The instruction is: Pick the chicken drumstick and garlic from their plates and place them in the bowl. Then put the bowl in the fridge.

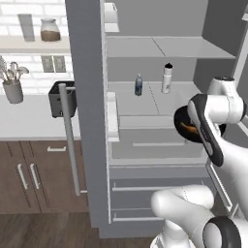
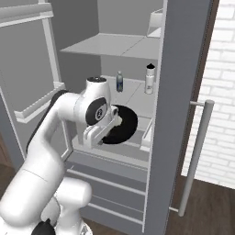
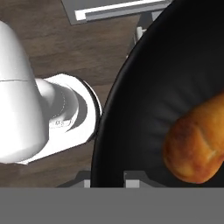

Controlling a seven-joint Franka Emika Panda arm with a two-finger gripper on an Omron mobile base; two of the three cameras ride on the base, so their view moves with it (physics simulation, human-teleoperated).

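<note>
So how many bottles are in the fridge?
2. A small dark bottle and a taller white bottle stand side by side on the middle shelf. The arm could hide more.

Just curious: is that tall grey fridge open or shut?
Open. The tall grey fridge's doors are swung wide, baring pale shelves and two small bottles.

White rounded arm [image 2: 50, 133], dark joints

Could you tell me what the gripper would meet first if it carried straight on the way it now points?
The gripper, shut on the black bowl's rim, points down: past the bowl it would probably meet the wood floor. Depth is unclear.
</note>
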